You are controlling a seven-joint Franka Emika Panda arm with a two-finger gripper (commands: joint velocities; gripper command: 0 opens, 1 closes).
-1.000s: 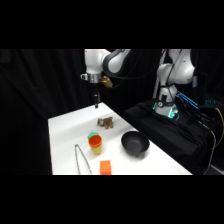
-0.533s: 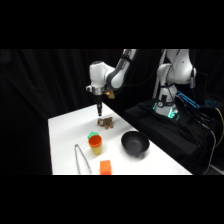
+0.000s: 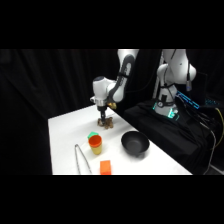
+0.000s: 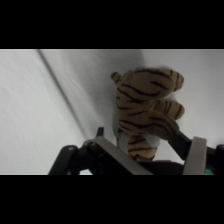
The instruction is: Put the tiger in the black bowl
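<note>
The tiger (image 3: 106,123), a tan striped toy, lies on the white table (image 3: 65,135) near its far edge. My gripper (image 3: 103,118) has come down right over it. In the wrist view the tiger (image 4: 147,112) fills the middle, and my gripper (image 4: 152,159) stands open with one finger on each side of the toy's lower end. I cannot tell whether the fingers touch it. The glossy black bowl (image 3: 134,143) sits to the right and nearer the camera, apart from the gripper, with nothing in it.
An orange-and-yellow cup (image 3: 95,144) with a green piece at its rim stands in front of the tiger. Metal tongs (image 3: 81,159) lie at the front left, beside an orange block (image 3: 105,167). The arm's base (image 3: 170,95) stands at the upper right.
The arm has moved right and down from high above the table, so the gripper now straddles the tiger. The tiger, bowl, cup and block have not moved.
</note>
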